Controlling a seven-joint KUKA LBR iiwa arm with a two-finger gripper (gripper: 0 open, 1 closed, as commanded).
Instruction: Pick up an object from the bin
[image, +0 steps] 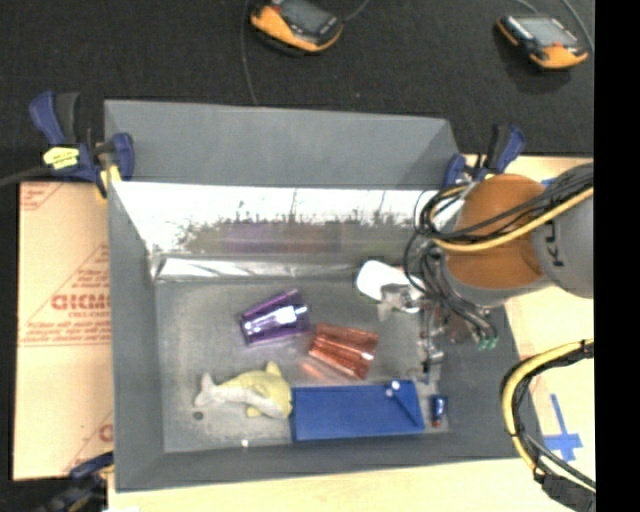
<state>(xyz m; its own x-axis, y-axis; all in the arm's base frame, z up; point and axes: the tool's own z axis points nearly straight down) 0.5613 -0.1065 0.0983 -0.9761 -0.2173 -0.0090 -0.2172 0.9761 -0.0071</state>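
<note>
Blue and flat, a box (350, 415) lay along the near wall of the grey metal bin (135, 400), toward its right corner. The gripper (432, 372) hung just above the box's right end; whether its fingers were apart or together I could not tell. Just left of it sat a reddish see-through packet (340, 350), touching the box's upper edge. A purple bottle (272, 318) lay further left, with a pale yellow plush fish (245, 393) beside the box's left end. A white lump (375, 277) rested near the far wall.
</note>
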